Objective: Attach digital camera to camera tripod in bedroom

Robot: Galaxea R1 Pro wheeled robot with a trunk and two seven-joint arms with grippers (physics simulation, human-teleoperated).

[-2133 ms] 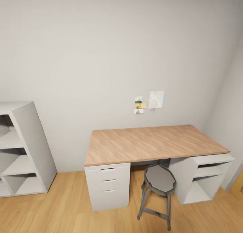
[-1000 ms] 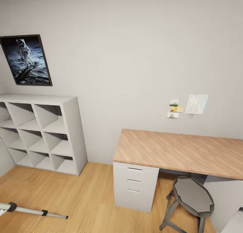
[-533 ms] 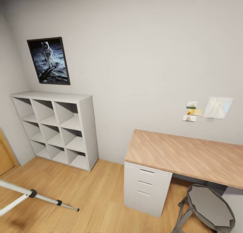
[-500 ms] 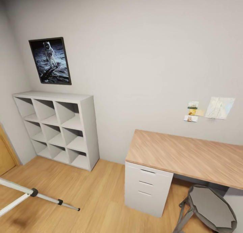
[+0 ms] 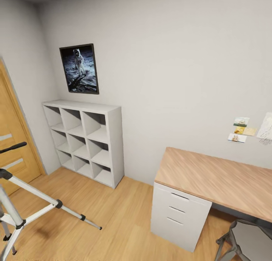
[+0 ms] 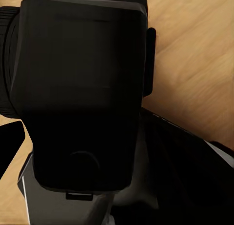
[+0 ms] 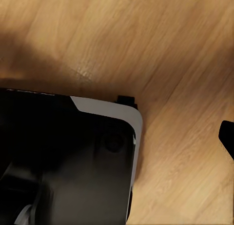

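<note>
Left wrist view has the digital camera [image 6: 80, 88] close up, one black body, its long axis along the left hand's line; the grip cannot be told, nor the right hand's. One camera tripod [image 5: 22, 212] stands at the head view's lower left, legs splayed on the plank floor [image 5: 113, 223], handle pointing right. Beyond: one cubby shelf [image 5: 87, 140], one tabletop [image 5: 219, 181], one poster [image 5: 79, 69].

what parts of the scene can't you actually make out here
- Camera tripod: head view, top and one leg cut off by the left edge.
- Stool: cut off at the bottom right corner.
- Digital camera: left wrist view, too close and dark; hand's fingers and grip hidden.
- Wall notes: too small to read.
</note>
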